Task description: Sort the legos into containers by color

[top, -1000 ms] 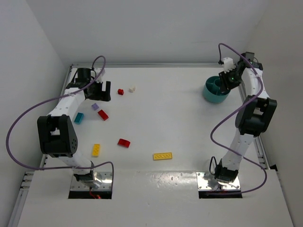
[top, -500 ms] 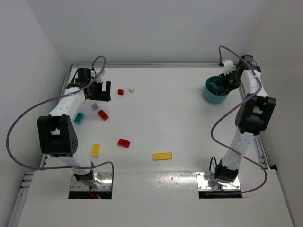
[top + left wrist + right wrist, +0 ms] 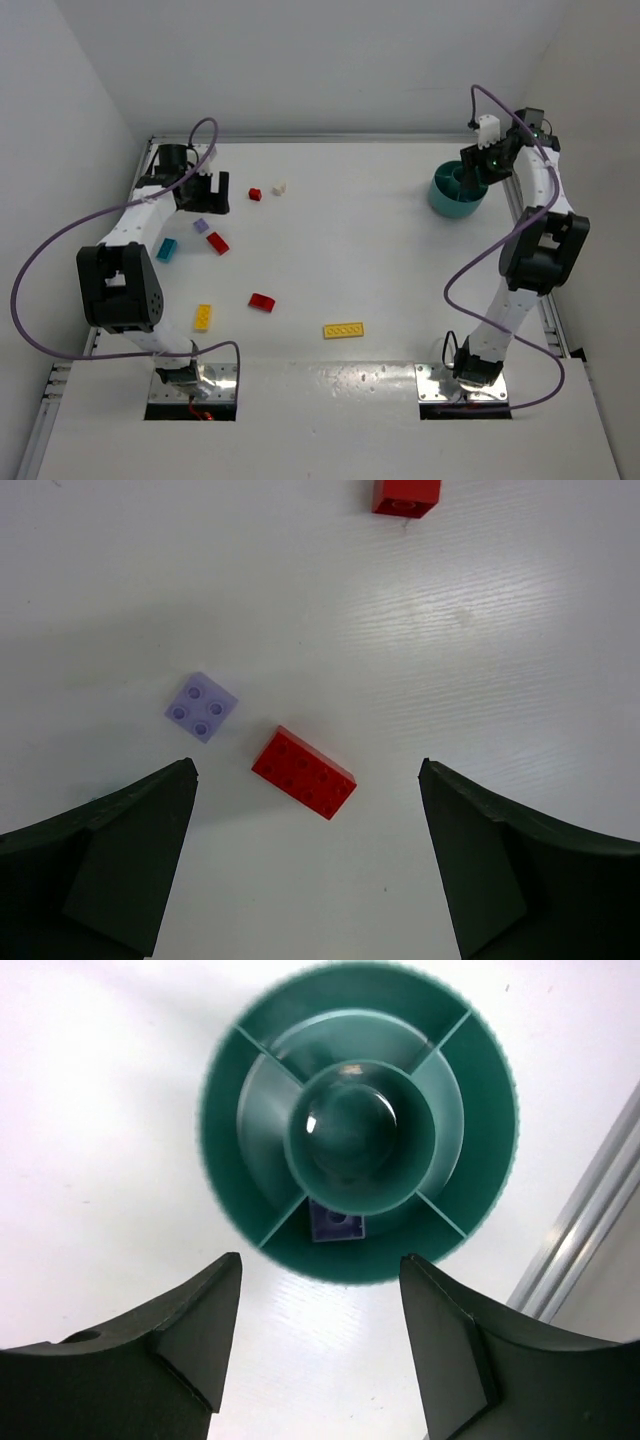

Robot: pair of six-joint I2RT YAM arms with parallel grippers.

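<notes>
Teal round plastic tub holds a small purple brick; right pincer above it gapes empty; lift straight up.

Wide gap — bricks left, tub right

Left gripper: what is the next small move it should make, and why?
Probably lower straight down and close on the long red brick. The left gripper hangs open over the table; in its wrist view that brick lies between the fingers, and the purple brick sits apart from it.
</notes>
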